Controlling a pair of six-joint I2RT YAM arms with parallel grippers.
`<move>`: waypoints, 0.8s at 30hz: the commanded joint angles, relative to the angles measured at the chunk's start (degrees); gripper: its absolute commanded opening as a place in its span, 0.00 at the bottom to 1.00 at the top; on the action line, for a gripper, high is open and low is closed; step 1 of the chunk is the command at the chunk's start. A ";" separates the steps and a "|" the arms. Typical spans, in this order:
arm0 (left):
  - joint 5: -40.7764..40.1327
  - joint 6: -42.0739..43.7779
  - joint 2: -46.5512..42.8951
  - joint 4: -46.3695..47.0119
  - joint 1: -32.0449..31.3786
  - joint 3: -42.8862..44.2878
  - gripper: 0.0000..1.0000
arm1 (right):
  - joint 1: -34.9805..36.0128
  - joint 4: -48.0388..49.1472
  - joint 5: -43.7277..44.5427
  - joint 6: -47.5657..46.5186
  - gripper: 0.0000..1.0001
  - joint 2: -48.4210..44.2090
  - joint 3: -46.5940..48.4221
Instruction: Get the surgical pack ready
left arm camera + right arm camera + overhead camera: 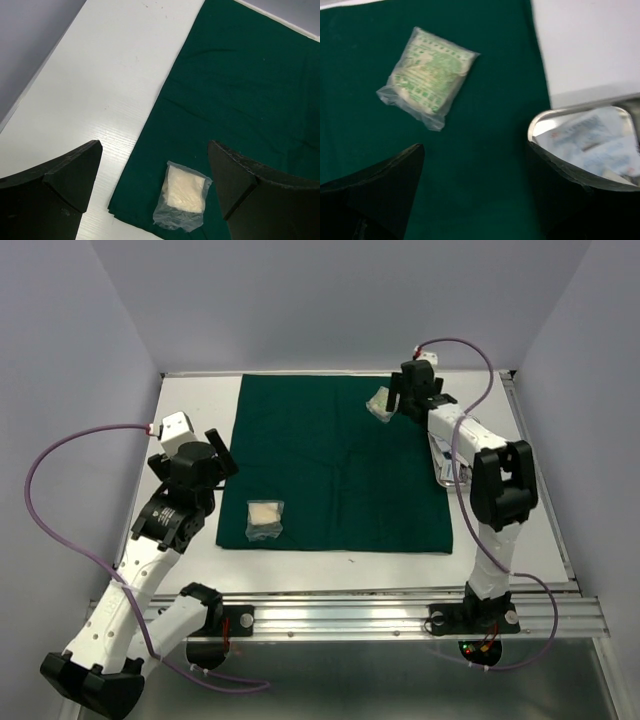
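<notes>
Drape spread on table; gauze packet near its corner.

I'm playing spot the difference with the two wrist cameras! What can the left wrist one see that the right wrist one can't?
Only the left wrist view: a plain white gauze packet lying near the drape's corner.
Only the right wrist view: a packet with green print, and the rim of a steel tray with paper packets inside.
Both: the dark green drape, the white table, and each arm's own black hand, the left hand and the right hand, open and holding nothing.
</notes>
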 commanded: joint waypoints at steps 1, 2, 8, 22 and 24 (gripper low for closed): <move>-1.00 -0.05 -0.16 0.46 0.29 1.33 0.99 | 1.08 -0.98 -1.66 -0.05 0.87 7.20 8.49; -1.09 -0.06 -0.25 0.37 0.20 1.16 0.99 | 1.08 -0.98 -1.93 0.31 0.87 8.69 10.07; -1.61 0.47 0.02 0.37 0.38 0.28 0.99 | 1.08 -2.30 -6.67 3.29 0.88 19.33 22.20; -1.88 1.35 1.25 1.69 0.55 -0.87 0.99 | 1.08 -6.52 -5.36 6.98 0.77 33.58 37.77; -1.70 1.26 1.34 1.69 0.64 -0.95 0.99 | 1.08 -6.34 -5.01 7.25 0.63 32.62 37.25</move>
